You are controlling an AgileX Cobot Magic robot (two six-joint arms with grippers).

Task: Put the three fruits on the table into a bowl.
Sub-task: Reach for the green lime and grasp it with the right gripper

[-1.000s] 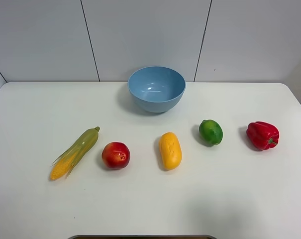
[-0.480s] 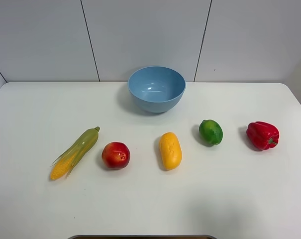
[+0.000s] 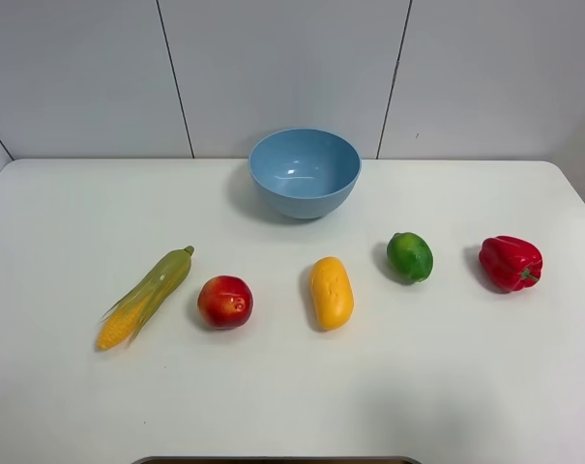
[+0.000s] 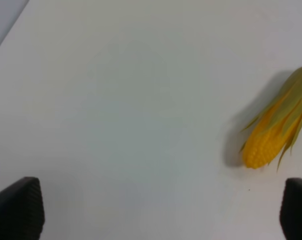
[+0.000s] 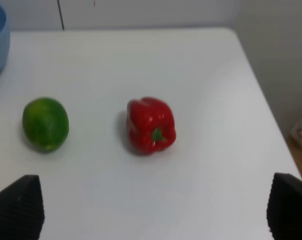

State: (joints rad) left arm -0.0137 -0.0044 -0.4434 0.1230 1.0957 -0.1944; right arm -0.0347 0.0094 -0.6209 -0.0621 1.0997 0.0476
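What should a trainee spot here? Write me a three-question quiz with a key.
1. True or false: the bowl already holds a fruit.
2. Which lies nearest the bell pepper? A red fruit, B lime, C mango.
3. Name the one item the left wrist view shows ahead of the left tool.
Key: 1 false; 2 B; 3 the corn cob.
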